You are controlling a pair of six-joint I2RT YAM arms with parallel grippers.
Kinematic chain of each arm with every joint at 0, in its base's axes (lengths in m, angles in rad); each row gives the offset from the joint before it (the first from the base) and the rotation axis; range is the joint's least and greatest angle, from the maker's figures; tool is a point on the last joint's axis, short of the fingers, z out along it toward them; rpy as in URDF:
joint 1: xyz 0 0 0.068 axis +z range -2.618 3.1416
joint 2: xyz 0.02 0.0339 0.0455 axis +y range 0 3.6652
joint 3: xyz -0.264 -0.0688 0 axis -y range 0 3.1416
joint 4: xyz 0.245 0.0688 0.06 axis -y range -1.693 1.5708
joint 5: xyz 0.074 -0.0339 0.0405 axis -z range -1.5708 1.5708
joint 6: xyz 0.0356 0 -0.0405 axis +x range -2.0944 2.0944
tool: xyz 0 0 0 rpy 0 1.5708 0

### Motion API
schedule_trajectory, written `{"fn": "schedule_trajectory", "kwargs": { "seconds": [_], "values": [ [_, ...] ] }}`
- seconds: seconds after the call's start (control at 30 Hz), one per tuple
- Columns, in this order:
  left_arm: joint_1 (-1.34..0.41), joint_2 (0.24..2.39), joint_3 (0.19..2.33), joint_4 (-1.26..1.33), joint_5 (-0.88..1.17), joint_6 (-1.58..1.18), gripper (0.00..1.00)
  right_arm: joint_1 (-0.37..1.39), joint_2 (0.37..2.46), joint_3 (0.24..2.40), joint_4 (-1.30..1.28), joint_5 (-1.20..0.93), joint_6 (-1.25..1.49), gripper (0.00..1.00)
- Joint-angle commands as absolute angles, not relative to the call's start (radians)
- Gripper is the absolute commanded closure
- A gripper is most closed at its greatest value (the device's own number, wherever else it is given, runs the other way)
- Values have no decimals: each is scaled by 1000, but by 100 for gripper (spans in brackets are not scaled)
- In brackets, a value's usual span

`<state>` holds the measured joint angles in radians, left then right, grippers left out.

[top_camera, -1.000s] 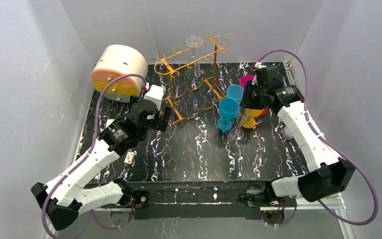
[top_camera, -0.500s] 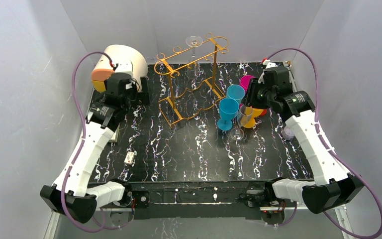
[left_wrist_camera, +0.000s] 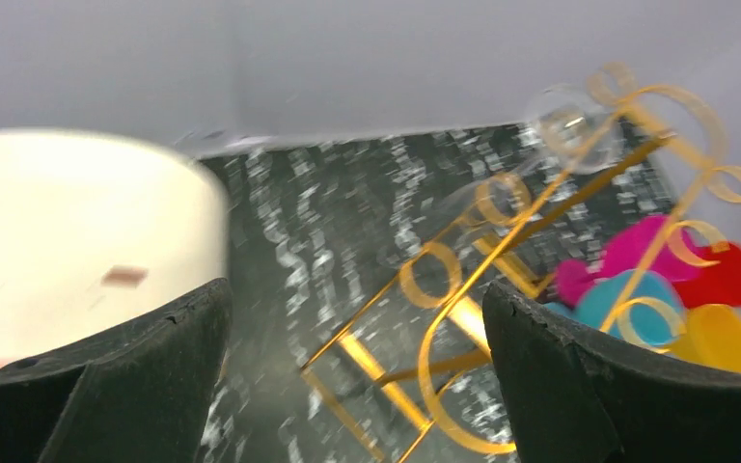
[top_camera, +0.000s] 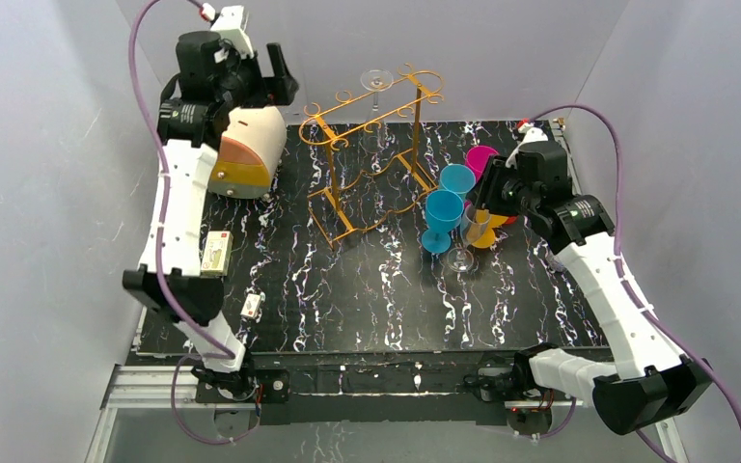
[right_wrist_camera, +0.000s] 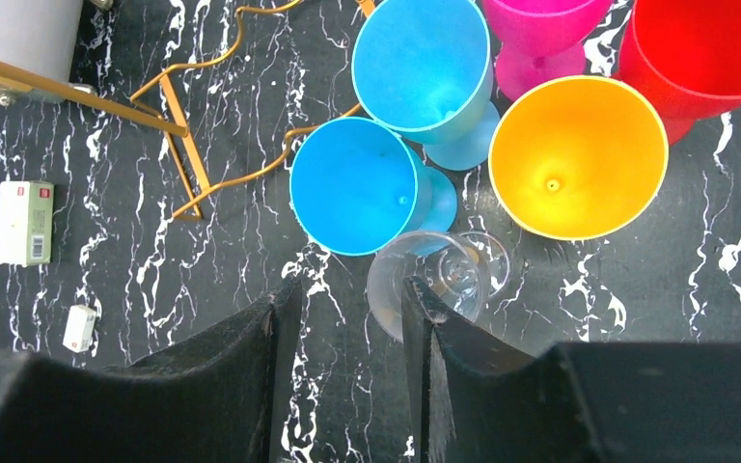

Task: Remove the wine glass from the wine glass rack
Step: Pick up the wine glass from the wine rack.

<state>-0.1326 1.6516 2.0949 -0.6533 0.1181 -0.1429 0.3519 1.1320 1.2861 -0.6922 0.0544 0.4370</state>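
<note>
Your left jaws are gaping wide, right jaws half open (both empty). The wine glass [top_camera: 377,79] is hanging on the rack [top_camera: 371,159].

Two white-and-black arms, one high, one low.
The left arm [top_camera: 169,203] stands tall left of the golden-orange wire wine glass rack [top_camera: 417,145], black left claw [left_wrist_camera: 355,309] spread wide. The right arm [top_camera: 608,280] reaches in right of the rack, right claw [right_wrist_camera: 347,299] pointing left and slanting down, partly parted.
</note>
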Motion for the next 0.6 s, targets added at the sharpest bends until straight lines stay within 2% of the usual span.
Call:
{"fn": "schedule_trajectory", "kwargs": {
  "seconds": [0.0,0.2,0.27,0.37,0.57],
  "values": [
    [-130,1783,2255,-561,483,-261,2,351,1097,1264,-627,12,449,49],
    [-130,1863,2191,-62,643,-601,5,352,1092,1243,-621,-39,452,50],
    [-132,1925,2229,48,670,-725,7,352,1096,1239,-627,-23,468,53],
    [-165,2044,2352,13,668,-752,16,352,1111,1255,-651,-15,488,57],
    [-289,2135,2477,-198,547,-588,18,352,1082,1241,-621,-19,464,62]
  ]
}}
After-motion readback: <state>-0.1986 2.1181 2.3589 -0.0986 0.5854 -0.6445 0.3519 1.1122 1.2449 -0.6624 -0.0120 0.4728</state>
